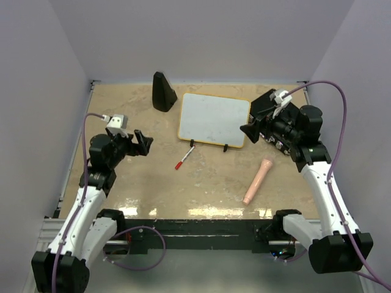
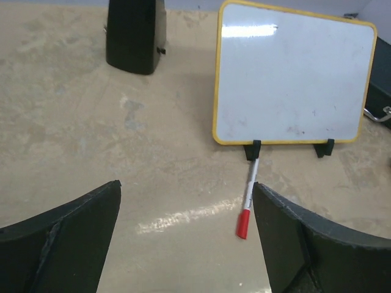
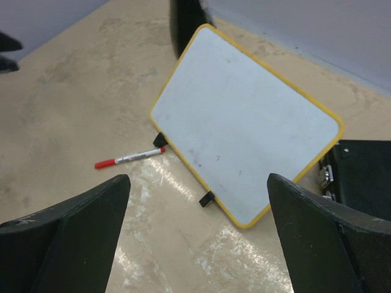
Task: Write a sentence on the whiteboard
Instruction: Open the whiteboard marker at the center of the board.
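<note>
Only faint smudges can be made out on the whiteboard (image 1: 214, 119); its rt edge is partly covered by the right gripper (image 1: 250, 130) in top view. It is propped at far centre, w/ the left gripper (image 1: 145, 143) well apart. Both grippers' jaws are spread wide, nothing held. A marker (image 1: 184, 157) is seen by its left foot.
</note>
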`<state>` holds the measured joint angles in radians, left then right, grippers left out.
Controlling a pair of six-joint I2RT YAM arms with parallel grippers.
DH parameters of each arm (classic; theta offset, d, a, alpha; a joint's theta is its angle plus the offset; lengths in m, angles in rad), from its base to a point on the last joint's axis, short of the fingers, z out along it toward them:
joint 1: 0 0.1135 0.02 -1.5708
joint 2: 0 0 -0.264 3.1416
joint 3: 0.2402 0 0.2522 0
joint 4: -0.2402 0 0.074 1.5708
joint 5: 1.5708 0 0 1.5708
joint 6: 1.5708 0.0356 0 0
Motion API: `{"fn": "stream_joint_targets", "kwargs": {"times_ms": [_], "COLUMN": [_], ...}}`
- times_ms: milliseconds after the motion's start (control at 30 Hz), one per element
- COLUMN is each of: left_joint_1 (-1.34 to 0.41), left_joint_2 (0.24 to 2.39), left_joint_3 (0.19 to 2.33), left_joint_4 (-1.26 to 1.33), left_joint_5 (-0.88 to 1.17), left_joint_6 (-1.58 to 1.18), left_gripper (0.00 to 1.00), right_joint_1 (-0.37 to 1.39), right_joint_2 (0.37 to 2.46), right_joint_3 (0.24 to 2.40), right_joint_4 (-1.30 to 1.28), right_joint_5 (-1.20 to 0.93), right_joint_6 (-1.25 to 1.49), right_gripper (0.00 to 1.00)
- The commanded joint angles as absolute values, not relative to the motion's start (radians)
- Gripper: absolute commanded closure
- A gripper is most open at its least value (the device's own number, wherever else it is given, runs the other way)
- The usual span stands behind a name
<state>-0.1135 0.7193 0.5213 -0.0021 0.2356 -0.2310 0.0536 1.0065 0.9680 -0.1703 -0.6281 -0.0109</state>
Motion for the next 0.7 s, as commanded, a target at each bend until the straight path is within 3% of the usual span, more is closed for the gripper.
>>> {"fn": "stream_joint_targets", "kwargs": {"times_ms": [0,133,367,667], "left_joint_1": [-0.123,-0.266,-0.455,-0.67], "left_joint_2": [0.871,0.929,1.092,1.454], "left_joint_3": [0.661,0.716,0.802,1.047], "left_joint_4": [-0.176,-0.28,-0.396,-0.54], "left_joint_5": [0.372,0.252,0.106,-0.084], "left_joint_6": [-0.369,-0.345,-0.331,-0.279], "left_gripper": [0.09,0.11,0.23,0.36], "right_joint_1": [0.051,0.051,0.052,0.051], "right_joint_2": [0.992,0.994,1.04,1.063], "right_joint_3": [0.928,0.879,0.874,0.905], "right_joint_4": [-0.199,-0.195,-0.275,-0.417], "right_joint_5": [-0.859,-0.859,-0.91,-0.988], "right_joint_6": [-0.182,-0.229,-0.345,-0.528], "right_gripper": [0.01,0.01,0.01,0.01]}}
